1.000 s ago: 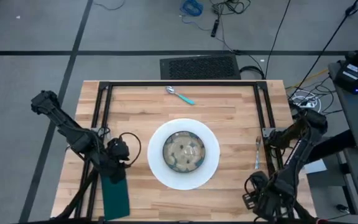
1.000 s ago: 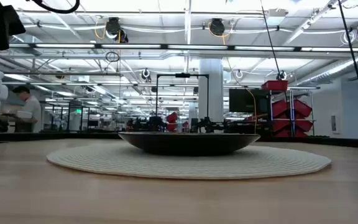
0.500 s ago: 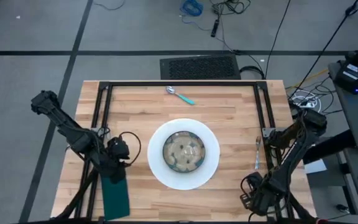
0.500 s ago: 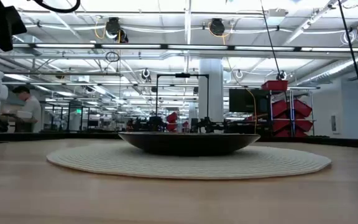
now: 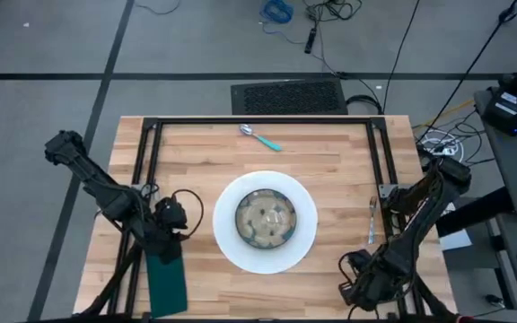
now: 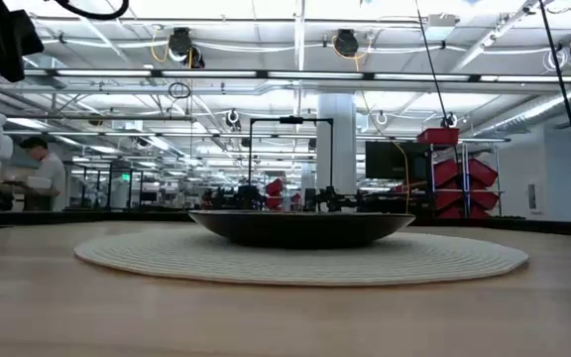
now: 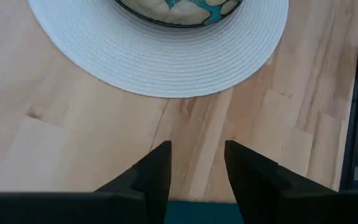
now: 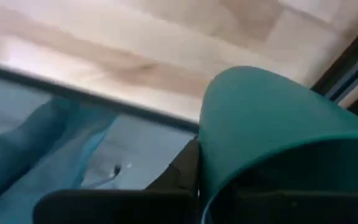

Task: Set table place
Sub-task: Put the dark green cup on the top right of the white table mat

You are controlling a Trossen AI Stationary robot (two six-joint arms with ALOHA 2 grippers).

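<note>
A dark patterned bowl (image 5: pixel 265 218) stands on a round white woven mat (image 5: pixel 232 247) in the middle of the wooden table (image 5: pixel 330 161). A teal-handled spoon (image 5: pixel 258 136) lies near the far edge and a fork (image 5: pixel 372 220) to the right of the mat. A dark teal napkin (image 5: pixel 167 280) lies flat at the near left. My left gripper (image 7: pixel 194 163) hovers open over its far end, pointing at the mat. My right gripper (image 5: pixel 355 292) is over the near right edge, shut on a teal cup (image 8: pixel 272 118). My right gripper holds the teal cup by its wall near the rim (image 8: pixel 207 155). One dark finger (image 8: pixel 182 171) lies against the outside of the wall; the other finger is hidden by the cup. The cup's open mouth faces the wrist camera. I cannot tell whether it is clear of the table.
The black tube frame (image 5: pixel 258 121) runs along the table's far edge and down both sides. Bare wood lies between the mat and the fork and behind the mat. The low view shows only the bowl (image 6: pixel 300 226) on the mat (image 6: pixel 167 253).
My right gripper has gone toward the table's left edge along the near edge.
</note>
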